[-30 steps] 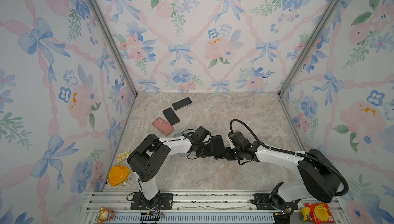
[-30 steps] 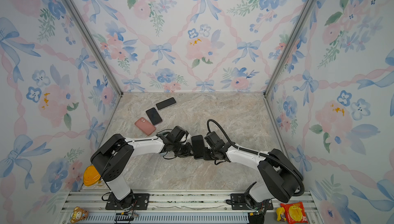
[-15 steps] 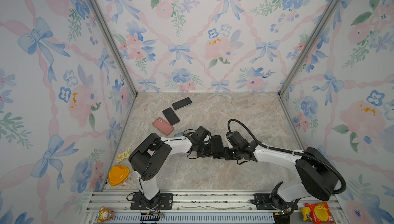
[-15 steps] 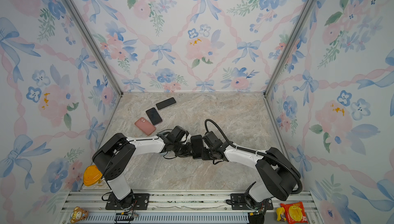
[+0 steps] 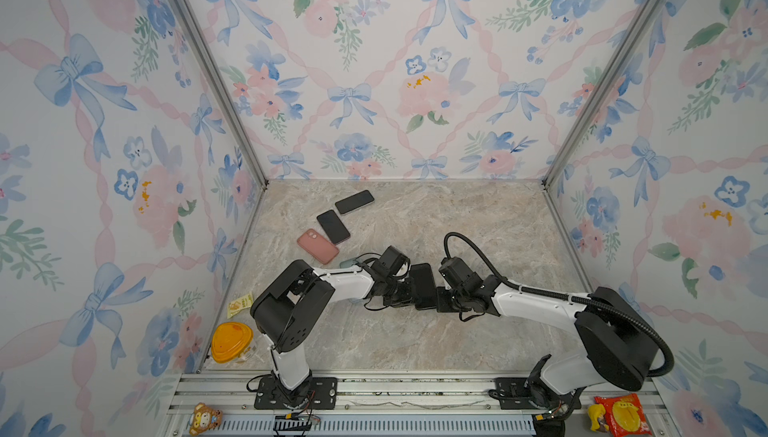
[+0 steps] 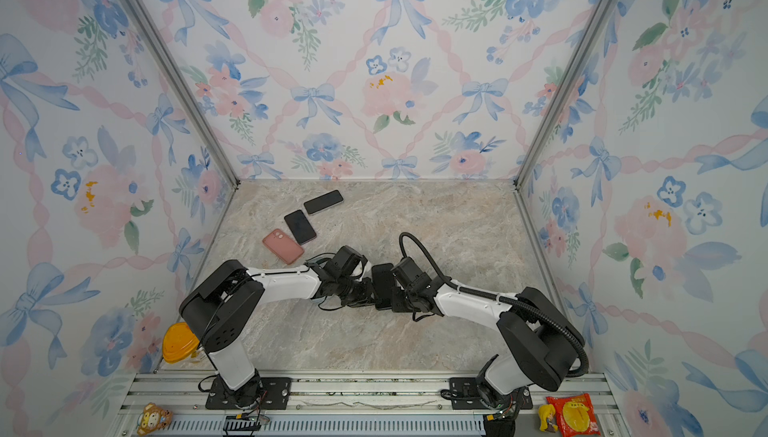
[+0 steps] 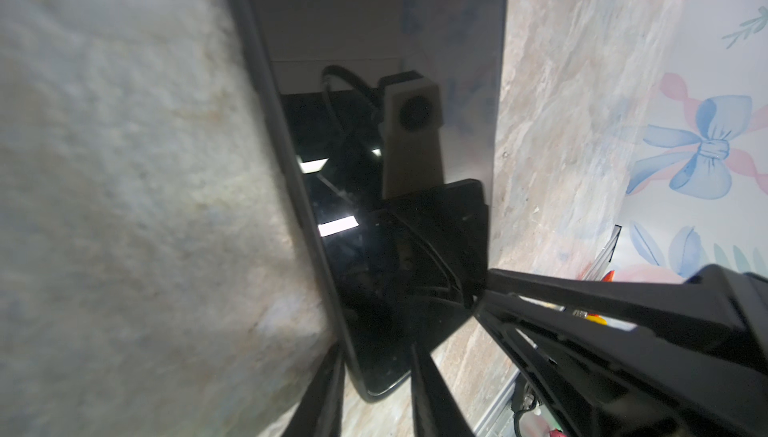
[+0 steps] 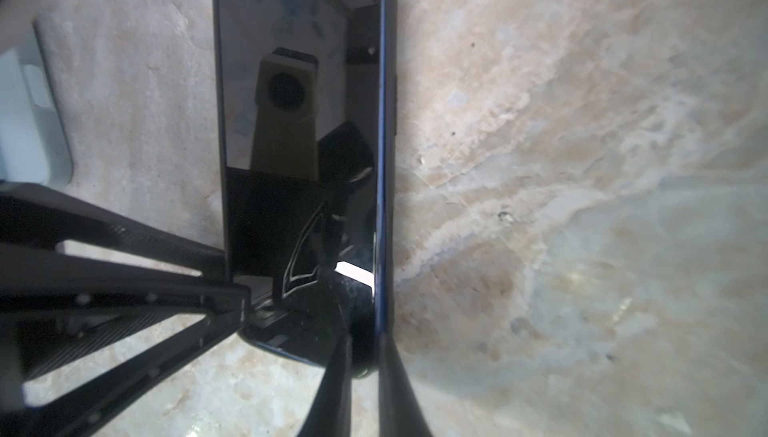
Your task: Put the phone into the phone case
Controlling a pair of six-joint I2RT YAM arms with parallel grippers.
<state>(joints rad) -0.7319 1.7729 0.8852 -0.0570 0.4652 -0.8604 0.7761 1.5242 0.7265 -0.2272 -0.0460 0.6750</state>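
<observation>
Phone [image 5: 422,283] lay mid-worktop between my hands, long axis toward the back wall, left hand [image 7: 376,397] and right hand [image 8: 363,376] each clenched on its near end, pale case [image 8: 29,114] nearer my left.

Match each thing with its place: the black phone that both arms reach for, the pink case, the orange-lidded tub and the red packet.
Things:
1. black phone
2. pink case
3. orange-lidded tub
4. red packet

Places:
A. on the rail, front right
B. front left corner of the table
C. middle of the table
D. left side of the table, beside a dark phone lying flat

Pairs: 1-C, 2-D, 3-B, 4-A
</observation>
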